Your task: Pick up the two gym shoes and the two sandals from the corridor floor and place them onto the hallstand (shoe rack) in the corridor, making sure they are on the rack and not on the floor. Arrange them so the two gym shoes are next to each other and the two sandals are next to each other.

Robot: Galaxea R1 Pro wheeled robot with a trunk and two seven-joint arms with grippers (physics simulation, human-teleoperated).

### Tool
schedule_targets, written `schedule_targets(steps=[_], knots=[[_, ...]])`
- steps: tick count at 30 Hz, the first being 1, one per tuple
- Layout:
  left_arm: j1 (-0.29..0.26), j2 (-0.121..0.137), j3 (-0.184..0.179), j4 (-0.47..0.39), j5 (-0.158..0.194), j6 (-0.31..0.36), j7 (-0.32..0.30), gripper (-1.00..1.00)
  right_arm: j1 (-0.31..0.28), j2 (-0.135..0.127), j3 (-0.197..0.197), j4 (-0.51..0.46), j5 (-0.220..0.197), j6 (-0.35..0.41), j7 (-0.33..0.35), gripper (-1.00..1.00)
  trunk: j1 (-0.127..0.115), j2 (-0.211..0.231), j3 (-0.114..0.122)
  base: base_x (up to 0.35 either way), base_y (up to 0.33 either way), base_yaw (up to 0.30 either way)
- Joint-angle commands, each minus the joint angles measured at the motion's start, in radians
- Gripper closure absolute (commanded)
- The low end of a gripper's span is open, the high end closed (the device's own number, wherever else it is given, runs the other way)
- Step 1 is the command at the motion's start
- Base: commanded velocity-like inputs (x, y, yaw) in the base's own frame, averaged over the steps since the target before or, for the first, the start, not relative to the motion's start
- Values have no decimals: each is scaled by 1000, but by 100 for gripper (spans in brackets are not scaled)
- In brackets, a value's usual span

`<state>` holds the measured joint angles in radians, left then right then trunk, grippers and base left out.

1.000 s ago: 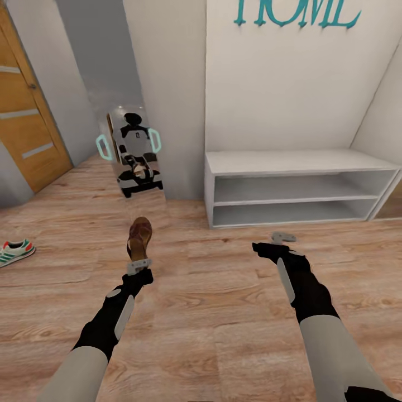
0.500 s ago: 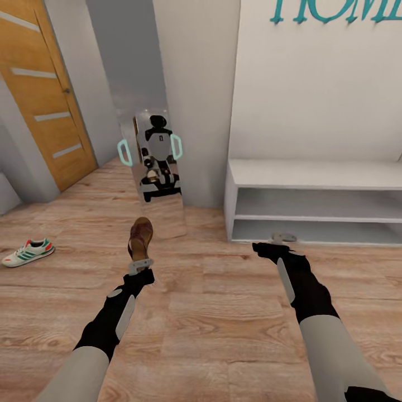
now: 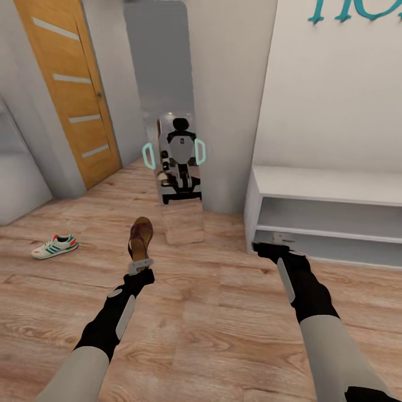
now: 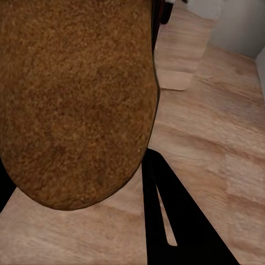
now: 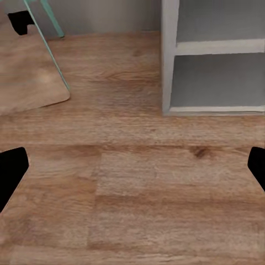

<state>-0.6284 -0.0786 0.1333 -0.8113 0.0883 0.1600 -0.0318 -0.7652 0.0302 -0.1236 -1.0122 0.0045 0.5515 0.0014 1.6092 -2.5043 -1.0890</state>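
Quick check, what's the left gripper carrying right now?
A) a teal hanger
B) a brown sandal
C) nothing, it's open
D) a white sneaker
B: the left gripper is shut on a brown sandal held out in front of it above the floor, while the white sneaker lies on the planks off to the left.

One brown sandal (image 3: 140, 237) was off the corridor floor (image 3: 212, 312), clamped at its heel in the left gripper (image 3: 139, 265), toe pointing away, tan insole up. One white gym shoe (image 3: 54, 246), green stripes and red heel, sat upright on the floor well left. The hallstand (image 3: 312, 184) stood at right, visible shelves bare.
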Motion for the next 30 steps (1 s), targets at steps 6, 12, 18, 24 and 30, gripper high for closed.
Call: schedule_targets(steps=[6,12,18,24,30], knots=[[-1,3,10,-23,5,7,-3,100,0,1,-2,-2,0,5,-1,-100,0,0,5,2,0,242],[-1,8,19,-127,4,9,-2,100,0,2,-2,-2,1,5,-3,-100,0,0,11,0,0,242],[-1,10,20,-212,5,5,-9,100,0,2,-2,-2,0,5,-4,-100,0,0,18,0,0,242],[1,28,27,-244,3,5,-10,100,0,2,-2,-2,0,5,-4,-100,0,0,24,0,0,242],[104,31,73,-302,1,-171,-10,100,0,2,-1,-2,0,5,-4,-100,0,0,30,0,0,242]])
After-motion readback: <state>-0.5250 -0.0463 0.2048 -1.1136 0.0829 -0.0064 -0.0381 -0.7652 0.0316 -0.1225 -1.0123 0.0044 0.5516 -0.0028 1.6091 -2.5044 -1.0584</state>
